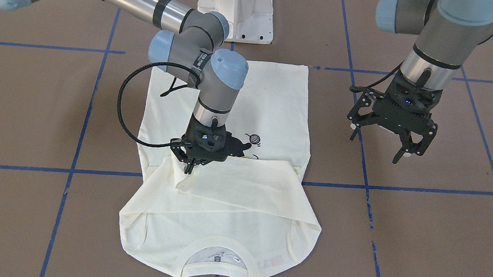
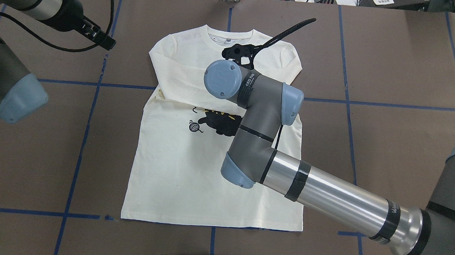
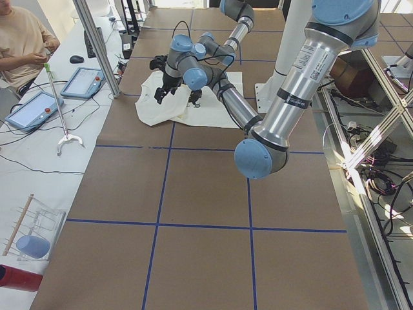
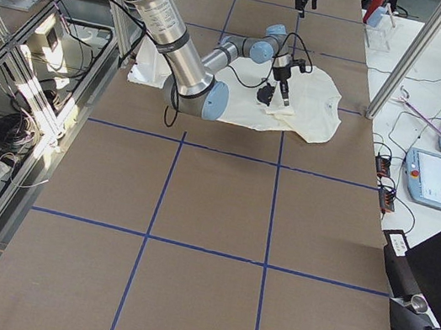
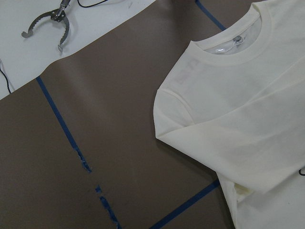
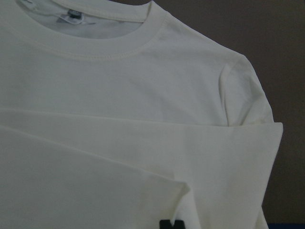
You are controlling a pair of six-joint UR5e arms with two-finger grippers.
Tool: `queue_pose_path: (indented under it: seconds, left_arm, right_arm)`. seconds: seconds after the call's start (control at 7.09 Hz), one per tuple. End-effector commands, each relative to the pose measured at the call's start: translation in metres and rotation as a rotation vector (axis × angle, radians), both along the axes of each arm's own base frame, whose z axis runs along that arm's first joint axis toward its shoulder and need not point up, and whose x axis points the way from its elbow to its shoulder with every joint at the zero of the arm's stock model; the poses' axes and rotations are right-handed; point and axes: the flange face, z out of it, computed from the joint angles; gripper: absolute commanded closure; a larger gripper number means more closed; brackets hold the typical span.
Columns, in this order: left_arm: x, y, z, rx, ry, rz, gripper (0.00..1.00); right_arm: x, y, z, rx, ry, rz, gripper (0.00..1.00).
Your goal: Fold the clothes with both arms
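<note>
The soft, limp shirt lies flat mid-bench, the right gripper jaws seemingly closed at a folded sleeve, the left gripper jaws agape and empty; I'd pinch hem corners.

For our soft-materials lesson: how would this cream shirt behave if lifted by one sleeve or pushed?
Probably floppy: the shirt lies flat, its sleeve folded across the chest in soft creases. Likely light: the right claw seems to hold the sleeve end with a fingertip pinch. Pushed, it would probably bunch, as cloth puckers beside the fold.
</note>
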Motion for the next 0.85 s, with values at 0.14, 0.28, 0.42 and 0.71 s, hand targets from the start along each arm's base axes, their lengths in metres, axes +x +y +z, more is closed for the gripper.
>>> queue_pose_path:
  seconds: [0.14,0.28,0.42,0.71]
  left_arm:
    - [0.000,0.004,-0.006,-0.011,0.019,-0.015,0.00]
    - [0.000,0.004,-0.006,-0.011,0.019,-0.015,0.00]
    - [0.001,0.004,-0.006,-0.010,0.018,-0.012,0.00]
    - [0.001,0.004,-0.006,-0.011,0.019,-0.013,0.00]
  right_arm:
    - [0.070,-0.026,0.052,0.052,0.082,-0.078,1.00]
    - [0.076,-0.032,0.055,0.063,0.102,-0.100,1.00]
    - [0.079,-0.034,0.059,0.058,0.106,-0.091,0.31]
    - [0.081,-0.037,0.051,0.062,0.015,-0.100,0.00]
